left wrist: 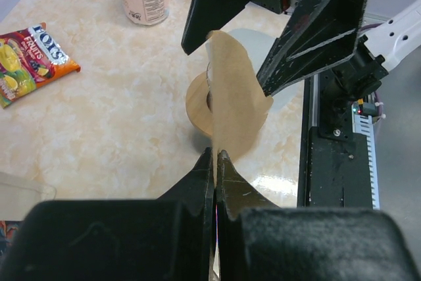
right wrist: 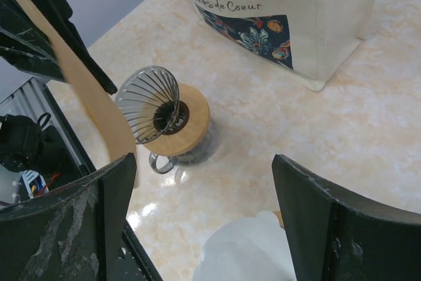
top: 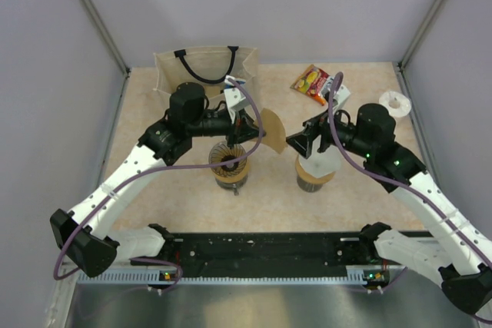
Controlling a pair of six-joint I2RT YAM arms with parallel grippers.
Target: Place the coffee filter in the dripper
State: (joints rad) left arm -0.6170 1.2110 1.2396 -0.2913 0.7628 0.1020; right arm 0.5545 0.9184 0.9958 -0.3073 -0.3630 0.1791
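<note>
Left wrist: pinching coffee filter (left wrist: 233, 106) rim in clamped left tool (left wrist: 216, 157); right tool (right wrist: 204, 162) spread wide, empty. Light, limp paper, creases easily; hold edge only.

1. 1 coffee filter (top: 272, 130), brown paper.
2. 1 dripper (right wrist: 154, 106), dark ribbed cone in a tan ring.
3. 1 white translucent cone (top: 319, 165).
4. 2 glass cups (right wrist: 197, 154).
5. 1 tote bag (top: 204, 67), cream, 2 black handles.
6. 1 candy packet (top: 311, 82), red and yellow.
7. 1 white roll (top: 397, 103).
8. 2 grippers: left gripper (top: 257, 130), right gripper (top: 292, 143).
9. 1 worktop (top: 361, 190), beige marble look.
</note>
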